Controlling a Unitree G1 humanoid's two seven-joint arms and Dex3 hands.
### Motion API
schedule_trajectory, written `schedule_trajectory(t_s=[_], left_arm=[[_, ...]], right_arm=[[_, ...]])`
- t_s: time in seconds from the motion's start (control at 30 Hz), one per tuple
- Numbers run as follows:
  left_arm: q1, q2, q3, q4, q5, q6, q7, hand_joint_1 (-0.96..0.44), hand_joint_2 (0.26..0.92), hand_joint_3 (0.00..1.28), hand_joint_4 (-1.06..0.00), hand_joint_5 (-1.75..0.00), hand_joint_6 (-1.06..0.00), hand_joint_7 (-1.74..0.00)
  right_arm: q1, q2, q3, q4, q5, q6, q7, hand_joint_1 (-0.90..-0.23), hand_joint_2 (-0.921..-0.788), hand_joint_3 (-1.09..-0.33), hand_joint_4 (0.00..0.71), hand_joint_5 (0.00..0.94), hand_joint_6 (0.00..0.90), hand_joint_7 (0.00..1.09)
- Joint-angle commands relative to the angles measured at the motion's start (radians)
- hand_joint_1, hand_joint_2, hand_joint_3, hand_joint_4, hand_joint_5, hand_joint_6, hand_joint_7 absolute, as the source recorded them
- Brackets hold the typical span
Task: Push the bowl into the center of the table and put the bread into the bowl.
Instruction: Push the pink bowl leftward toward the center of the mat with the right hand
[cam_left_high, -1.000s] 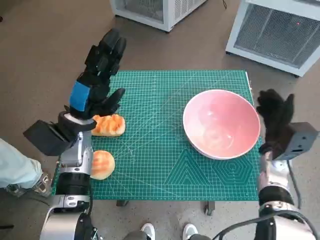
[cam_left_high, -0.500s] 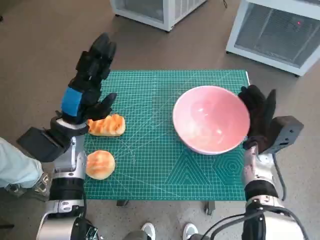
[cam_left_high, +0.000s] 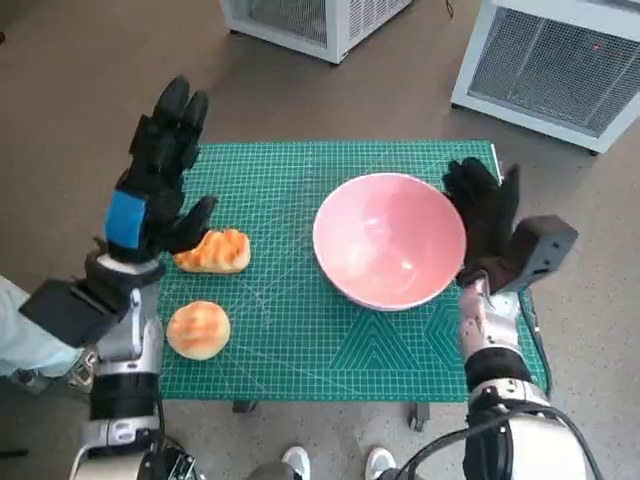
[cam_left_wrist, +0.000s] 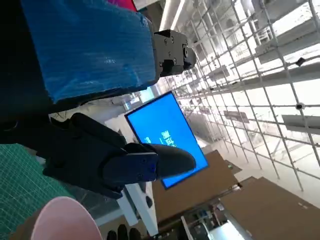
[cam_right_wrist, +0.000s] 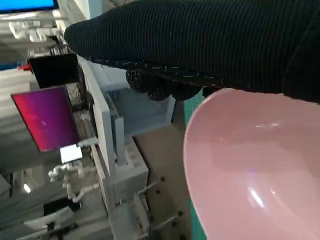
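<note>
Head view: pink bowl (cam_left_high: 390, 240) — round, glossy — beside two golden breads (cam_left_high: 213, 251).

The bowl (cam_left_high: 390, 240) beside the right hand (cam_left_high: 485, 215) is smooth, glossy pink plastic with soft highlights inside. That hand wears a matt black ribbed knit glove. The left hand (cam_left_high: 155, 180) is hard black plastic with slightly creased blue tape across its back. Near it lie two bread pieces (cam_left_high: 213, 251) with browned, matt crusts. The tabletop (cam_left_high: 300, 330) carries a matt green gridded mat.
</note>
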Motion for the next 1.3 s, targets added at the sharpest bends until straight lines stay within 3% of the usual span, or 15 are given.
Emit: schedule_trajectory(t_s=[0.03,0.5,0.9,1.07,1.3], left_arm=[[0.027,0.02,0.014,-0.042,0.002,0.019,0.018,-0.75,0.921,0.49,-0.11,0.0,-0.08,-0.17],[0.079,0.027,0.021,-0.116,0.03,0.038,0.077,-0.75,0.921,0.49,-0.08,0.0,-0.07,-0.15],[0.1,0.028,0.028,-0.14,0.034,0.051,0.097,-0.75,0.921,0.51,-0.09,-0.01,-0.09,-0.14],[0.104,0.023,0.028,-0.148,0.033,0.061,0.098,-0.75,0.921,0.51,-0.09,0.0,-0.09,-0.14],[0.101,0.019,0.025,-0.144,0.035,0.061,0.099,-0.75,0.921,0.51,-0.09,0.0,-0.09,-0.14]], right_arm=[[-0.005,0.025,0.003,0.018,-0.001,0.03,0.013,-0.641,-0.921,-0.93,0.152,0.005,0.284,0.07],[-0.041,0.063,0.016,0.022,-0.017,0.077,0.026,-0.618,-0.921,-0.928,0.11,0.0,0.266,0.06],[-0.063,0.096,0.028,0.025,-0.024,0.096,0.006,-0.621,-0.921,-0.89,0.133,0.008,0.307,0.08],[-0.068,0.09,0.034,0.025,-0.03,0.097,0.01,-0.623,-0.921,-0.877,0.128,0.004,0.308,0.08],[-0.077,0.055,0.035,0.019,-0.038,0.088,0.013,-0.63,-0.921,-0.859,0.141,0.008,0.306,0.07]])
